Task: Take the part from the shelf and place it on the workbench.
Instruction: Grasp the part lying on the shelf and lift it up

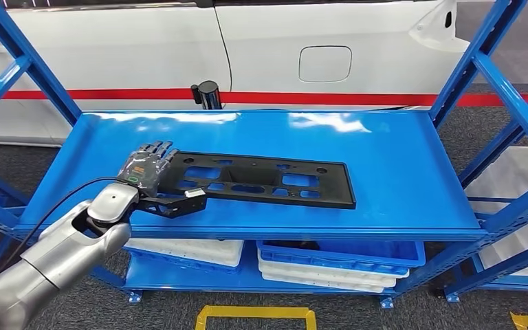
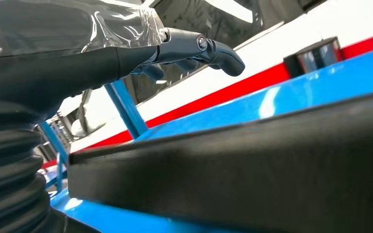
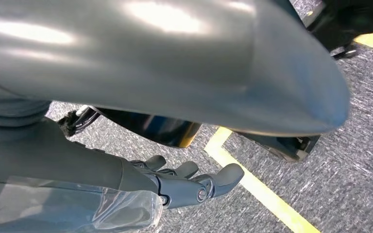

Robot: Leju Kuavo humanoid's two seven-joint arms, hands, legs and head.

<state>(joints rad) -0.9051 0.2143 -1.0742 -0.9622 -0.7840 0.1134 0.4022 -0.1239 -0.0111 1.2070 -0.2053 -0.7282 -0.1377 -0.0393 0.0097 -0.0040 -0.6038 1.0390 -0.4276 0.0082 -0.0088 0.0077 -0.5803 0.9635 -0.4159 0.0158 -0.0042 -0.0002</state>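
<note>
Fingers (image 1: 152, 150) over part (image 1: 261, 180)

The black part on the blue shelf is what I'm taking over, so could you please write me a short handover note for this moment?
Left hand: at the left end of the black perforated panel, fingers above it and thumb along its near edge; grip not confirmed.
Right hand: hanging over the grey floor, holding nothing, fingers loosely curled.
Panel lies flat on the blue shelf.
Done: reach to the part.
Left: secure grip, lift, carry to the workbench.
</note>
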